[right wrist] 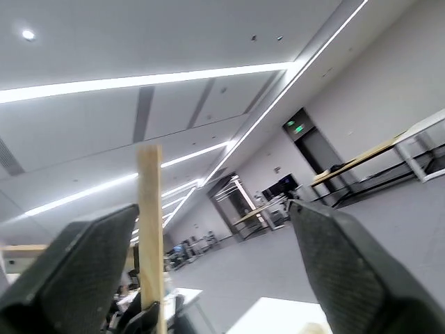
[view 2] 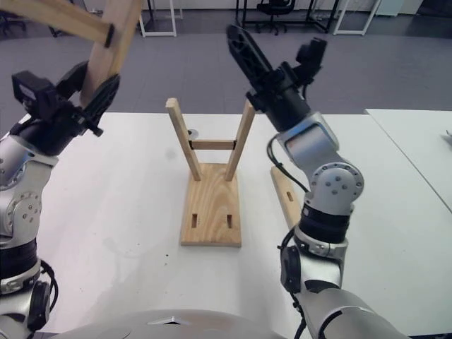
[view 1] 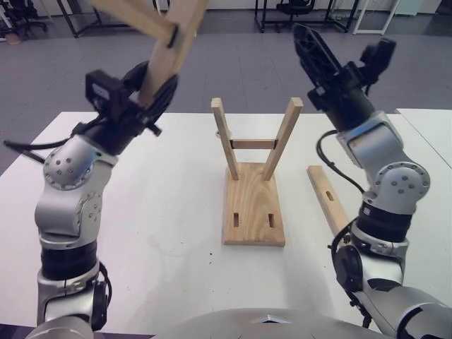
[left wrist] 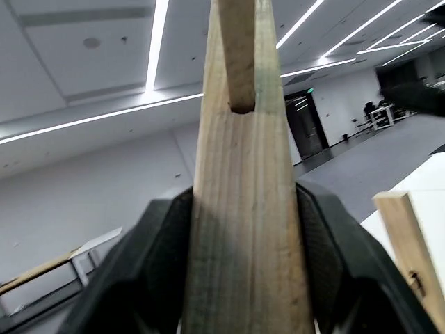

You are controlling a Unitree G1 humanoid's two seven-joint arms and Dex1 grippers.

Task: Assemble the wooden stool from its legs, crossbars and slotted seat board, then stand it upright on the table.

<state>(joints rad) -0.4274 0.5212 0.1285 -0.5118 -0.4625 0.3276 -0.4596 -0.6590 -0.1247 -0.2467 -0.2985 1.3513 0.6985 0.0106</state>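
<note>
The slotted seat board (view 1: 254,212) lies flat mid-table. Two legs (view 1: 224,140) (view 1: 282,138) stand in its far slots, joined by a crossbar (view 1: 252,144); the two near slots are bare. A loose leg (view 1: 328,198) lies on the table to the right of the board. My left gripper (view 1: 157,88) is raised high over the table's left side, shut on another leg (left wrist: 243,209) that tilts upward with a crossbar (left wrist: 236,49) seated in its slot. My right gripper (right wrist: 208,278) is lifted above the back right of the table, open, holding nothing.
The white table (view 1: 155,212) has free surface left of the board and in front of it. A second white table (view 1: 431,134) stands close on the right. Behind lies grey floor with black-framed desks and a chair.
</note>
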